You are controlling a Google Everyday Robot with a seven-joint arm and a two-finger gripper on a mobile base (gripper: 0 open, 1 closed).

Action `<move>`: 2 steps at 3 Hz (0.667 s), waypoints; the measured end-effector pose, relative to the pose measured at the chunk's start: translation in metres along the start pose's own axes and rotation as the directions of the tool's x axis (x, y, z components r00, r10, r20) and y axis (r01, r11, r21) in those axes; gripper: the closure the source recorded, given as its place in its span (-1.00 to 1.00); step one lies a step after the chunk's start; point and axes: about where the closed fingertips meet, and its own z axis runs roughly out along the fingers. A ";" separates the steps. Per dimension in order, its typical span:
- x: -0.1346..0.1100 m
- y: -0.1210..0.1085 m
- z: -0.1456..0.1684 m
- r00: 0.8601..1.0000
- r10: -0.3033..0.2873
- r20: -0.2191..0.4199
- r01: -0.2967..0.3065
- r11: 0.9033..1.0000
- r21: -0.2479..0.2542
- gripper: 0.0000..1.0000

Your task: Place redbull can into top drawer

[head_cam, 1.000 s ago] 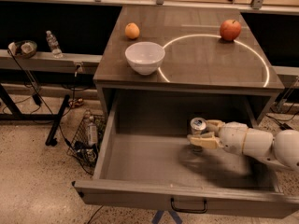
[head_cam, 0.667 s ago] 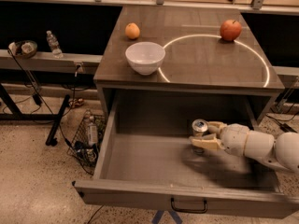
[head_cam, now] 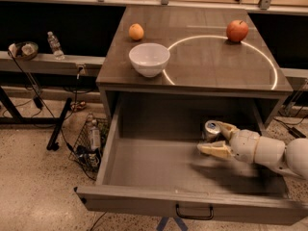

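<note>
The top drawer (head_cam: 144, 167) is pulled wide open below the counter, grey with a small black handle (head_cam: 194, 212) on its front panel. The redbull can (head_cam: 211, 129) stands inside the drawer at the right, its silver top with pull tab showing. My gripper (head_cam: 211, 137) reaches in from the right on a white arm and its pale fingers (head_cam: 215, 149) are around the can, one behind it and one in front. The can's lower body is hidden by the fingers.
On the counter (head_cam: 202, 61) sit a white bowl (head_cam: 149, 58), an orange (head_cam: 136, 32) and a red apple (head_cam: 237, 31). A clear water bottle (head_cam: 55, 45) stands on a shelf at the left. Cables and a wire basket (head_cam: 91, 143) lie on the floor left of the drawer.
The gripper has opened, and it and the can have shifted a little to the right inside the drawer.
</note>
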 end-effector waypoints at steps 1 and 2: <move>0.001 -0.001 -0.001 1.000 0.001 -0.003 -0.001 1.000 -0.001 -1.00; -0.006 -0.009 -0.015 1.000 -0.013 -0.028 0.014 0.999 0.031 -1.00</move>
